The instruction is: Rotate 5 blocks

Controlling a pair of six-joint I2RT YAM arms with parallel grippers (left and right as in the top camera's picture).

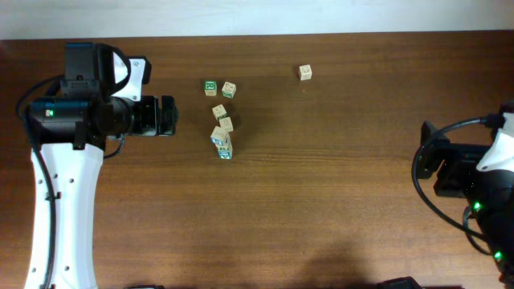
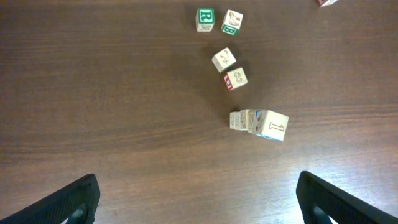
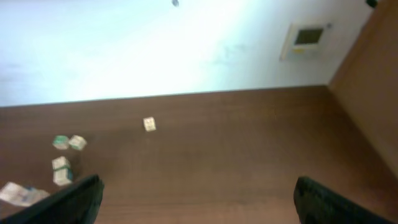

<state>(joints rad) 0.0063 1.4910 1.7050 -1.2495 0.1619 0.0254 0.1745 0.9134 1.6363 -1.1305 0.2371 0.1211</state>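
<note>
Small light-wood alphabet blocks [image 1: 222, 141] lie in a loose cluster left of centre on the brown wooden surface [image 1: 337, 201]. A few of them touch one another at one end, a green-framed cube [image 1: 210, 87] sits at the other end, and one lone cube [image 1: 305, 72] lies well apart to the right. The blocks look light, rigid and smooth-sided, likely to skid or nudge a neighbour, so each is best pinched from above across two opposite flat faces. The left tool [image 1: 167, 116] is just beside the cluster, jaws spread wide and empty, while the right tool [image 1: 434, 164] sits well apart at the right edge, equally wide and holding nothing.
</note>
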